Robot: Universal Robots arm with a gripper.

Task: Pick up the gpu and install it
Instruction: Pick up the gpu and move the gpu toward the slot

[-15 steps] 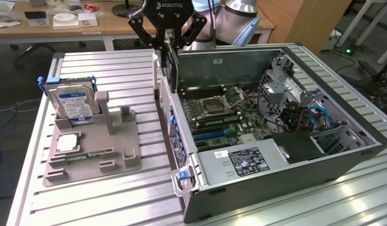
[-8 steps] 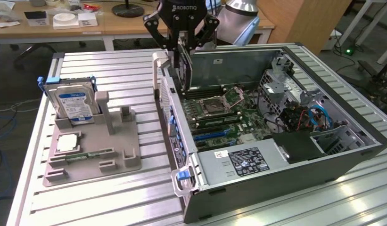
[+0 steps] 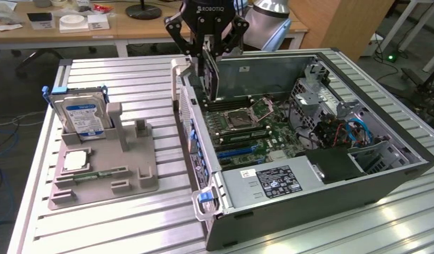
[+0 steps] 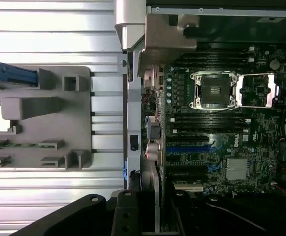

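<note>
Gray holder tray (image 3: 142, 182): hard drive (image 3: 81, 117) upright in a slot, memory stick (image 3: 97, 175) on its long edge
Computer case (image 3: 389, 127): open, motherboard (image 3: 256, 132) inside
Gripper (image 3: 208, 53): partly closed, clamping the gpu (image 3: 212, 79)
Gpu: on edge below the fingers, over the motherboard's exterior-view left side

Exterior view: high, oblique, over open black computer case (image 3: 330, 198). My wrist view: close, straight down; green motherboard (image 3: 248, 129) shared

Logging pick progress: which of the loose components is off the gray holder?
The gpu, clamped edge-down in the gripper over the open case. The hard drive and memory stick sit in the holder.
</note>
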